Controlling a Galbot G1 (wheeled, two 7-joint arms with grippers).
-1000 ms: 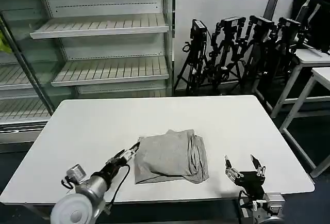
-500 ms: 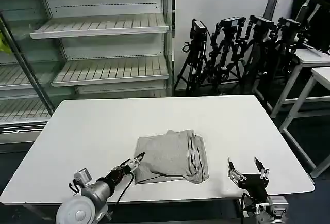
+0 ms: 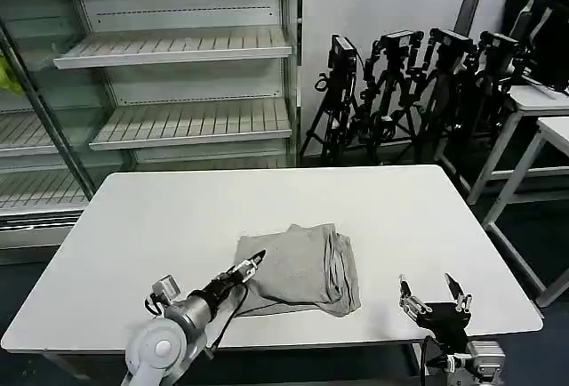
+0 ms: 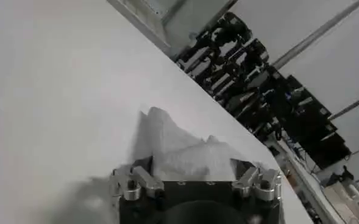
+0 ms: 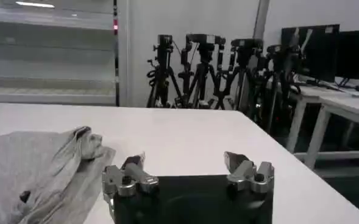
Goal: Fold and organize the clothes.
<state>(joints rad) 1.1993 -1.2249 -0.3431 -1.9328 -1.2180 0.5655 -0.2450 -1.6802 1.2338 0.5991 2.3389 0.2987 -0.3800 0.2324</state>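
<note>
Grey cotton is what the left end effector (image 3: 252,265) meets at the left edge of the folded T-shirt (image 3: 298,269). In the head view its fingers look nearly closed on this near-left edge, but I cannot tell if cloth is really pinched between them. In the left wrist view the fabric rises as a small peak just in front of the finger bases.

The T-shirt lies on the white bench (image 3: 160,217), in the near half and a little right of the middle. It is already a compact, roughly square bundle, with thicker rolled folds along its right side and a thin flap at its front edge.

The right end effector (image 3: 435,294) hangs with its jaws spread wide near the front right edge of the bench, apart from the T-shirt and holding nothing. From its wrist camera the bundle lies to one side, not touched.

I judge that the task is far along and the step in hand is a last fold or a tidying of the left edge. To do it well, the left end effector should take all layers together, lift low, and carry the edge straight across, so that the layers below do not slide. The right end effector could press the far side to keep the bundle in place.
</note>
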